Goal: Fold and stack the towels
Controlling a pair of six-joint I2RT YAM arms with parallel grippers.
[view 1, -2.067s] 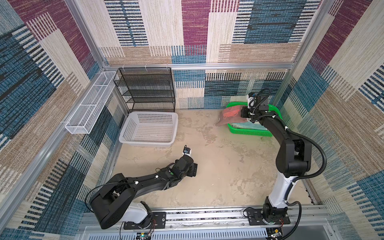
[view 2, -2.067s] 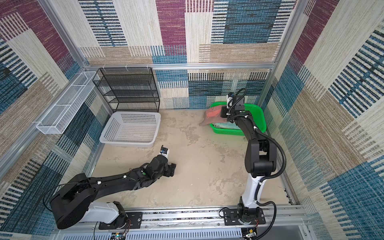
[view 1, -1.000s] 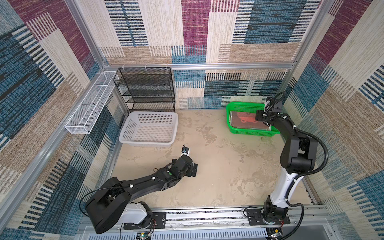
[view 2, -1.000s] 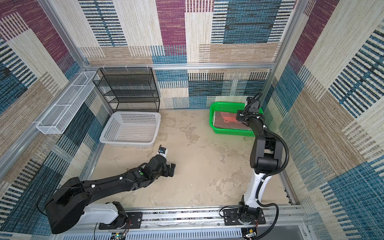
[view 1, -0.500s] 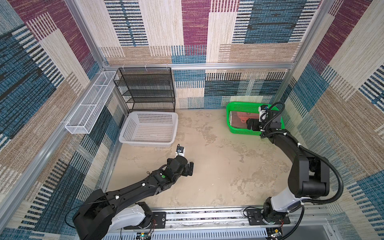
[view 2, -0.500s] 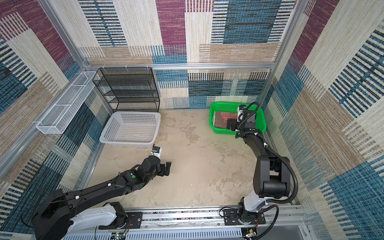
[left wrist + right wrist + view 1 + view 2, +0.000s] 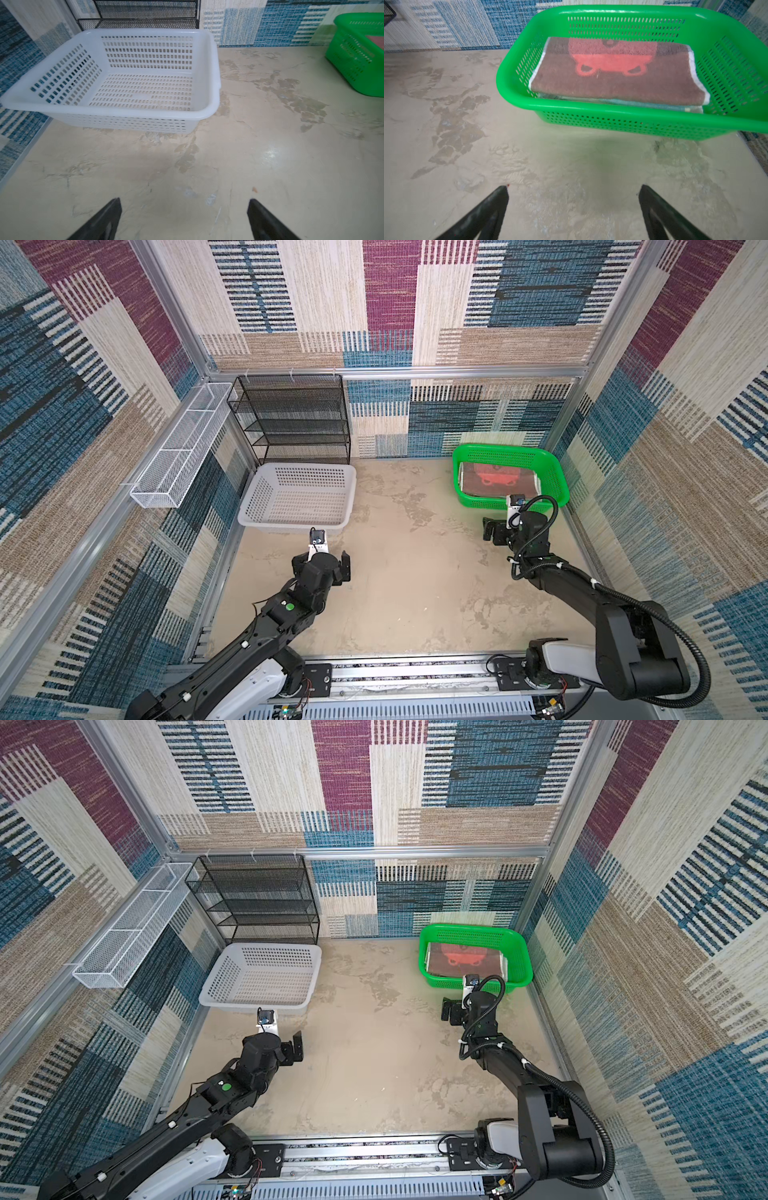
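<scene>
Stack location: the towels lie folded inside the green basket (image 7: 612,111), which stands on the table (image 7: 270,149) near the back right corner. The brown towel (image 7: 612,83) with the red figure forms the top layer and lies flat, with its folded edge toward the right wrist camera. A teal towel (image 7: 664,106) shows directly beneath it as a thin edge. Any lower layers are hidden by the basket wall and cannot be counted.

Gripper state: the right gripper (image 7: 574,187) hovers over bare table just in front of the green basket, fingers spread wide, holding nothing. The left gripper (image 7: 184,200) hovers over bare table in front of the white basket (image 7: 128,114), fingers likewise spread wide, holding nothing. Neither gripper touches a towel or a basket.

Remaining material: the white basket shows only its perforated floor. In both top views, no loose cloth appears on the table, on the black wire shelf (image 7: 291,423) or in the white wall rack (image 7: 174,460).

Assessment: folding and stacking appear complete, or very nearly so. The top towel sits square on the pile and needs no visible correction. The only open item is whether the hidden lower layers are aligned, which the views do not settle. If nothing further is required, both arms are free to retire.
</scene>
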